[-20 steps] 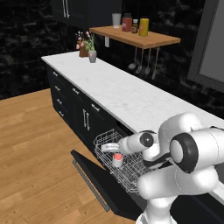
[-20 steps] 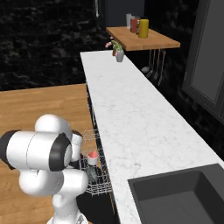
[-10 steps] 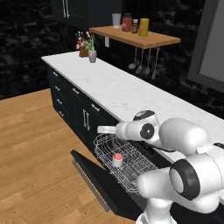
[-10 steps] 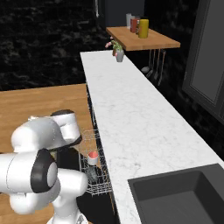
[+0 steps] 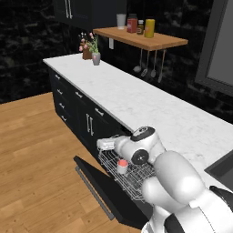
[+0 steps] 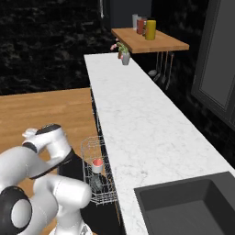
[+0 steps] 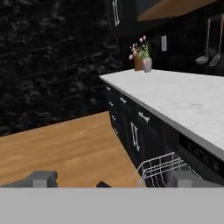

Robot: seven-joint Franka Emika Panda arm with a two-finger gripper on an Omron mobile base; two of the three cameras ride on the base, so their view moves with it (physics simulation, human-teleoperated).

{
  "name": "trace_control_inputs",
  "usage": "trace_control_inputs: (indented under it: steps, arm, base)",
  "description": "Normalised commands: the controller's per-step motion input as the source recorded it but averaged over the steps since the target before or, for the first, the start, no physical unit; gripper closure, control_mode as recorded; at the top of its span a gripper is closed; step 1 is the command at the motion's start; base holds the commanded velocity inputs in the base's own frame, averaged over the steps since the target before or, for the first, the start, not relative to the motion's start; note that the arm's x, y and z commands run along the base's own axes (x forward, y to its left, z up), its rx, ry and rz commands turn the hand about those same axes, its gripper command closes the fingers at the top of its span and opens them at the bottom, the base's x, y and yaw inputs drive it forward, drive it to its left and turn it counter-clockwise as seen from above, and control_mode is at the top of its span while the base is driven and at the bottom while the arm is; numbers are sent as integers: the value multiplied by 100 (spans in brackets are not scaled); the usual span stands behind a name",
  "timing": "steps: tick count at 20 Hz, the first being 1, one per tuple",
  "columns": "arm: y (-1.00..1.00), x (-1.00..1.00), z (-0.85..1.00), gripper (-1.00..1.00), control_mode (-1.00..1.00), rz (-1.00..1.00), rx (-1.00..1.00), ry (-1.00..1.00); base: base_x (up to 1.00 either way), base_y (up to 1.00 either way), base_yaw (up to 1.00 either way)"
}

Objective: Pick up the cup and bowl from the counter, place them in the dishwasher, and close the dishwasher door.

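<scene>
White marble counter, red-topped cup upright in rack

Red-topped cup upright in dishwasher rack beside grey bowl; door down

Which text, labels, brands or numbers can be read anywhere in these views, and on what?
None can be read.
Jars on the wooden shelf: the red jar and the yellow jar may carry labels, but they are too small and blurred to tell.
The cup in the dishwasher rack: no print visible.
The dishwasher door and the counter: no marks visible.
</scene>
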Motion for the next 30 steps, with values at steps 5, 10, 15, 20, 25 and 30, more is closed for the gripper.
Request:
trace_control_inputs:
  steps: [5, 10, 15, 20, 25, 30]
  arm:
    - [10, -4, 91, -100, -100, -16, -11, 14]
    - [22, 0, 100, -100, -100, -17, -8, -50]
    - [0, 0, 81, -100, -100, -14, -57, -60]
    - [-8, 0, 33, -100, -100, -14, -89, -51]
    - [-28, 0, 2, -100, -100, -12, -100, -28]
    - [-54, 2, 0, -100, -100, -13, -100, -2]
  base:
    - [0, 0, 0]
    - [0, 0, 0]
    - [0, 0, 0]
    - [0, 0, 0]
    - [0, 0, 0]
    - [0, 0, 0]
